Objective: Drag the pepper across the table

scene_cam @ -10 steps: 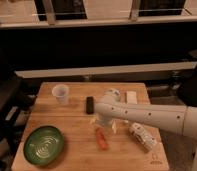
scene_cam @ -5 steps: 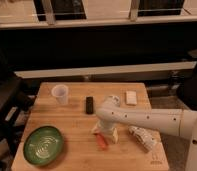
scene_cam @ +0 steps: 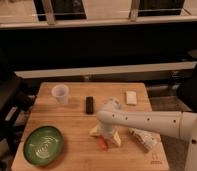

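Observation:
The small orange-red pepper (scene_cam: 102,142) lies on the light wooden table (scene_cam: 72,120), front of centre. My gripper (scene_cam: 105,137) comes in from the right on a white arm and sits low, right over the pepper. Its two pale fingers are spread apart, one (scene_cam: 95,131) to the pepper's left and one (scene_cam: 115,140) to its right. The gripper is open, with the pepper's lower end showing between the fingers. The pepper's upper part is hidden under the gripper.
A green plate (scene_cam: 42,145) sits at the front left. A clear cup (scene_cam: 60,93) stands at the back left, with a black rectangular block (scene_cam: 89,104) behind the gripper. A small white block (scene_cam: 131,97) lies at the back right. A clear plastic bottle (scene_cam: 143,138) lies under the arm.
The gripper has come down and slightly forward onto the pepper. The pepper has stayed roughly in place, and the other objects have not moved.

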You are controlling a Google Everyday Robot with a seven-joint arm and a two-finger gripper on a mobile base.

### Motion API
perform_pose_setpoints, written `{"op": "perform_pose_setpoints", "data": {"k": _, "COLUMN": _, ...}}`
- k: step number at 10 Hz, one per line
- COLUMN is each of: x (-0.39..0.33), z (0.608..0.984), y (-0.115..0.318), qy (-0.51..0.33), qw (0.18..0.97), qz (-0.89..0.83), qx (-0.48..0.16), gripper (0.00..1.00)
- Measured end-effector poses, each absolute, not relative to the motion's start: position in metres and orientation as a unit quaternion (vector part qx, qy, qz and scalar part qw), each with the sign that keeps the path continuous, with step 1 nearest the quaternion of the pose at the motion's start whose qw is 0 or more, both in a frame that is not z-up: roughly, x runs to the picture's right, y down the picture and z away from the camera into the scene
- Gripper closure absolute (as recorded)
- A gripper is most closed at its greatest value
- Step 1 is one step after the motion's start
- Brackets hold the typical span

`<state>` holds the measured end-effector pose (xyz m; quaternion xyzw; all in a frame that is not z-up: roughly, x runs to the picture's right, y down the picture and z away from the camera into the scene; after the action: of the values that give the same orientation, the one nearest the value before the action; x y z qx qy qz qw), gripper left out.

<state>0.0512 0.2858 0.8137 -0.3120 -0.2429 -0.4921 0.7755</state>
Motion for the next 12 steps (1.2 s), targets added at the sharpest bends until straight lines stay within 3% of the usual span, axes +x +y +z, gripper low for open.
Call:
{"op": "perform_pose_setpoints", "data": {"k": 9, "x": 0.0517, "z": 0.8065, "y": 0.2785, "qy": -0.243, "qw": 0.775, "qz": -0.493, "qx": -0.312, "gripper": 0.2}}
{"op": "perform_pose_setpoints", "data": {"k": 10, "x": 0.0517, "z": 0.8061, "y": 0.2776, "qy": -0.243, "qw": 0.775, "qz": -0.493, "qx": -0.311, "gripper": 0.22}}
{"op": "perform_pose_setpoints", "data": {"k": 12, "x": 0.0515, "z": 0.8061, "y": 0.2775, "qy": -0.243, "qw": 0.775, "qz": -0.493, "qx": -0.311, "gripper": 0.42}}
